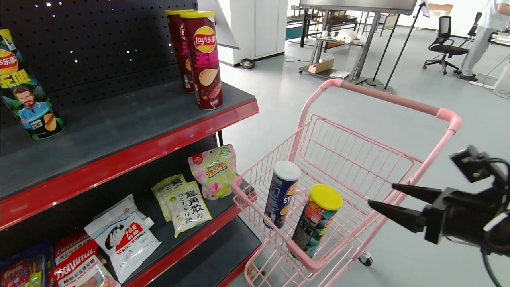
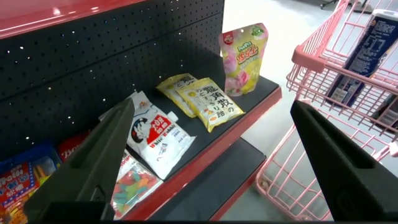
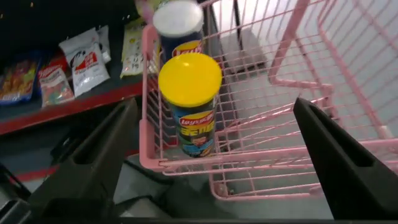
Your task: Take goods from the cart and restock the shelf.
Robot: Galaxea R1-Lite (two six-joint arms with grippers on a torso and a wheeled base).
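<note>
Right tool (image 1: 380, 194), wide open and empty, may snag the cart (image 1: 398, 101) wire or topple the yellow-lidded can (image 1: 316, 221)

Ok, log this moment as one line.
right claw: open, outside pink cart | yellow-lid can, white-lid can: standing in cart | left claw: open, by lower shelf
</note>
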